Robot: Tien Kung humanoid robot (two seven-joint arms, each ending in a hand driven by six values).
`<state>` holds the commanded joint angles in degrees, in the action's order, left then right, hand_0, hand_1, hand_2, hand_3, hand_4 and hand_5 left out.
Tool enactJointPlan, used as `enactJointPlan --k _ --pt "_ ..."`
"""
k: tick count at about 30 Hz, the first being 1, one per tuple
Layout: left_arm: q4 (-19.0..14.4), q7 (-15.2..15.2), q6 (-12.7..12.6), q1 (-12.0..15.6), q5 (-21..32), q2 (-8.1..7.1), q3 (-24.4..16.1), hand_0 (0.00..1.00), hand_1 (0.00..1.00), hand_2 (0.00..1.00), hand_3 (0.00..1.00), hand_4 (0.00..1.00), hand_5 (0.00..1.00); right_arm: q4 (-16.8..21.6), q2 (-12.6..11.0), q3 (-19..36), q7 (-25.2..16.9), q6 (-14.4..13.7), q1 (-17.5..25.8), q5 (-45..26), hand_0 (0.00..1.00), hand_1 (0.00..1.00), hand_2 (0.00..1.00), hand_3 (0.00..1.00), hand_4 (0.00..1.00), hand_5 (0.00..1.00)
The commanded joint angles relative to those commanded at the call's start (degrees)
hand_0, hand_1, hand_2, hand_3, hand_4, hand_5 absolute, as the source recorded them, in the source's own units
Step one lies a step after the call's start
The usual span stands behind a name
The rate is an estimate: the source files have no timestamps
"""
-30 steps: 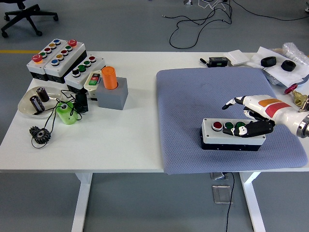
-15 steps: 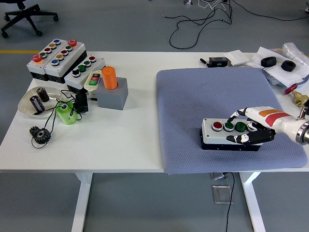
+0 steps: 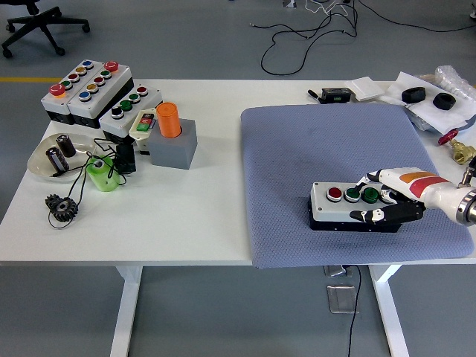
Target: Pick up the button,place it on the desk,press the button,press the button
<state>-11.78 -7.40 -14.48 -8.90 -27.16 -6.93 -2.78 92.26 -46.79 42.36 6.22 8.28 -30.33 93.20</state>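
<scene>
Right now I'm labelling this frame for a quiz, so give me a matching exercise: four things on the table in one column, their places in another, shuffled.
Things:
1. button box
2. orange cylinder
3. black gear
4. right hand

Places:
A. standing in the grey block
B. on the bare white table, near its left front edge
C. on the blue-grey mat
D. resting on the button box's right end

Pairs: 1-C, 2-A, 3-B, 4-D
</scene>
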Motion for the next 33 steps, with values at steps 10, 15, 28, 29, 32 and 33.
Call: enactJointPlan --k 10,15,28,29,32,33 --pt "0.01 -0.05 0.00 0.15 0.04 0.04 0.22 0.604 0.520 0.476 0.470 0.283 0.979 -1.58 0.68 -0.78 0.45 0.22 -0.44 0.48 0.109 0.002 0.002 0.737 0.839 0.780" --pt "0.01 -0.08 0.02 0.24 0.14 0.07 0.44 0.603 0.522 0.477 0.470 0.283 0.979 -1.67 0.71 -1.88 0.72 0.48 -0.73 1.09 0.112 0.002 0.002 0.736 0.839 0.779" --pt "-0.01 -0.02 0.06 0.12 -0.06 0.01 0.12 0.603 0.521 0.477 0.470 0.283 0.980 0.04 0.87 0.08 0.74 -0.07 -0.38 2.00 0.111 0.002 0.002 0.739 0.840 0.785" --pt "-0.01 -0.02 0.06 0.11 -0.08 0.01 0.09 0.603 0.521 0.477 0.470 0.283 0.980 0.36 0.98 0.46 0.65 -0.26 -0.45 1.97 0.111 0.002 0.002 0.739 0.840 0.785" --pt "-0.01 -0.02 0.08 0.06 -0.12 -0.02 0.11 0.603 0.521 0.477 0.470 0.283 0.980 0.98 1.61 0.78 0.61 -0.45 -1.12 1.93 0.111 0.002 0.002 0.739 0.840 0.785" --pt "-0.01 -0.02 0.08 0.05 -0.12 -0.02 0.10 0.603 0.521 0.477 0.470 0.283 0.979 1.09 1.96 0.55 0.64 -0.45 -1.45 1.92 0.111 0.002 0.002 0.739 0.838 0.784"
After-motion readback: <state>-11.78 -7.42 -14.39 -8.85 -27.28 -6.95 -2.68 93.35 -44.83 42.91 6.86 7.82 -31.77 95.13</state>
